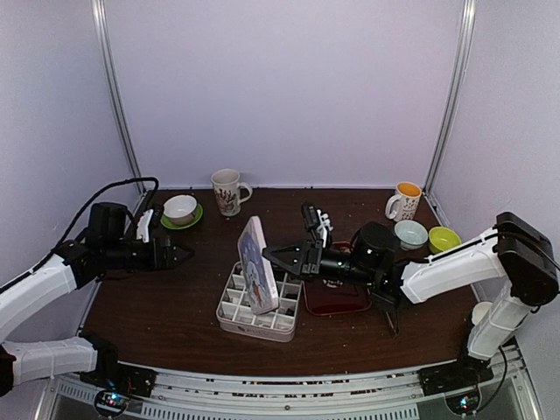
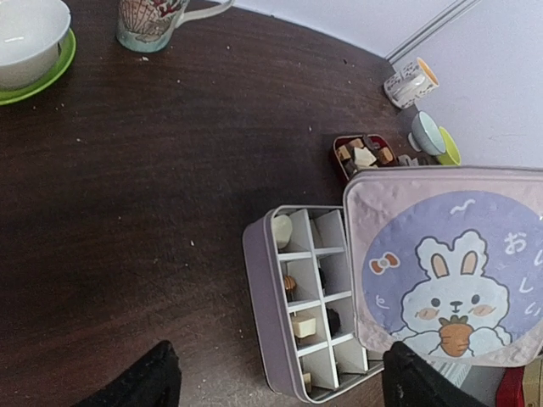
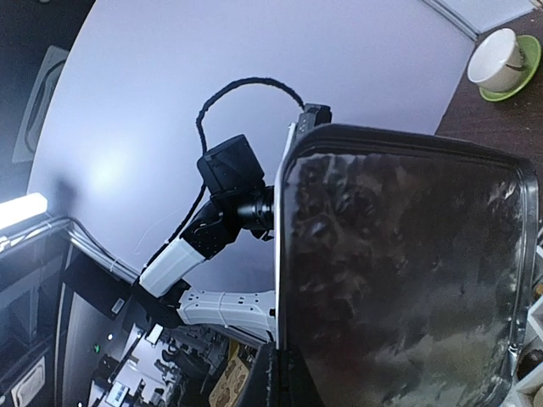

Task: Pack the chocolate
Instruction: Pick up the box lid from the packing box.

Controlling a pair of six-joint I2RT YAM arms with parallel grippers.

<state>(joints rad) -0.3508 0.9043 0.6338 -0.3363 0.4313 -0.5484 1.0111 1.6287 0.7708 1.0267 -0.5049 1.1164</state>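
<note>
A lilac box (image 1: 229,306) with grid compartments sits mid-table. In the left wrist view, chocolate lies in its cells: a cream round (image 2: 282,231), a tan piece (image 2: 290,284), a cream cube (image 2: 303,325), a dark piece (image 2: 333,320). More chocolate (image 2: 365,155) sits in the dark-red tray (image 1: 337,302). The bunny-print lid (image 1: 255,262) stands upright over the box, and my right gripper (image 1: 268,254) is shut on its edge. The lid's dark inner face (image 3: 407,271) fills the right wrist view above the gripper (image 3: 293,377). My left gripper (image 1: 179,255) hangs open to the left of the box, holding nothing (image 2: 280,390).
Along the back stand a white bowl on a green saucer (image 1: 181,210), a patterned mug (image 1: 227,191), an orange-lined mug (image 1: 405,201), a pale blue bowl (image 1: 410,234) and a green bowl (image 1: 444,239). A black-and-white part of my right gripper shows behind the tray.
</note>
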